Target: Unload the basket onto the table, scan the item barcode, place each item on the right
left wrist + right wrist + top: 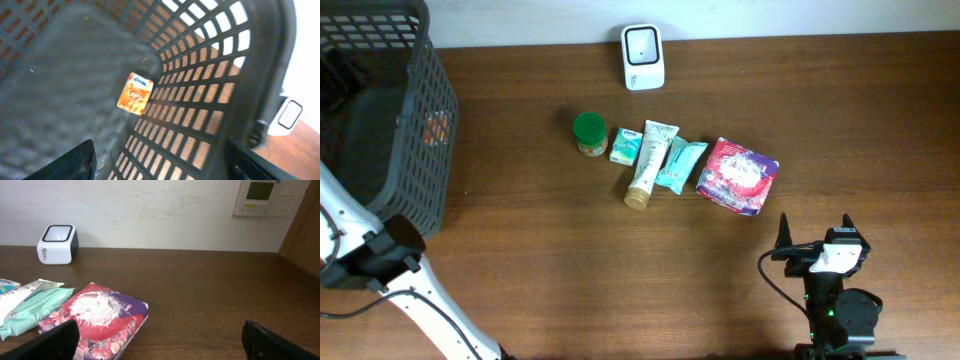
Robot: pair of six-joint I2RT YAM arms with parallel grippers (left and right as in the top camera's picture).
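Overhead, the barcode scanner (643,56) sits at the table's (620,280) far edge with five items in a row before it: jar (590,133), small box (625,146), tube (647,163), teal pack (680,165), red-and-purple pack (738,176). My left wrist view looks into the basket (210,90), left gripper (161,152) spread and empty over an orange Kleenex pack (135,93) lying on its floor, so I judge one drop-off finished. My right wrist view shows the right gripper (161,327) spread, empty, near the red-and-purple pack; next I must grasp an item and face its barcode, which I cannot make out, to the scanner.
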